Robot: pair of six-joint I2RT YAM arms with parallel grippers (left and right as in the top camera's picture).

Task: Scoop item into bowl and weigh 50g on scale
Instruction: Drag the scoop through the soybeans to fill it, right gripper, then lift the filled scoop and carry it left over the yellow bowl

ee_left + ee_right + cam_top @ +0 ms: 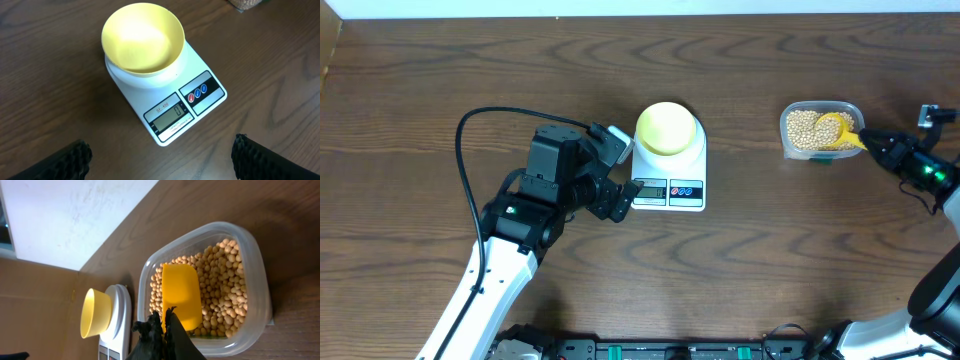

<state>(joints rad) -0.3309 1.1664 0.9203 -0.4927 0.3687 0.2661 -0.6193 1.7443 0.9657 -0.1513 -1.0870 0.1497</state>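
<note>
Wood table [410,90], L wrist: scale [199,64] reads 0

This is looking like a robotics lab bench. A left arm [505,255] and a right arm [940,285] are reaching over a wood-grain table [800,260]. A black cable [461,170] is looping at the left of the overhead view, and a rail [650,351] with green connectors is running along its bottom edge. A plain white wall [75,210] is showing at the upper left of the right wrist view, with cardboard [35,310] standing below it. A scale [685,175], bowl [667,128], tub [850,108] of beans [802,128] and scoop [835,128] are serving as test props.
</note>
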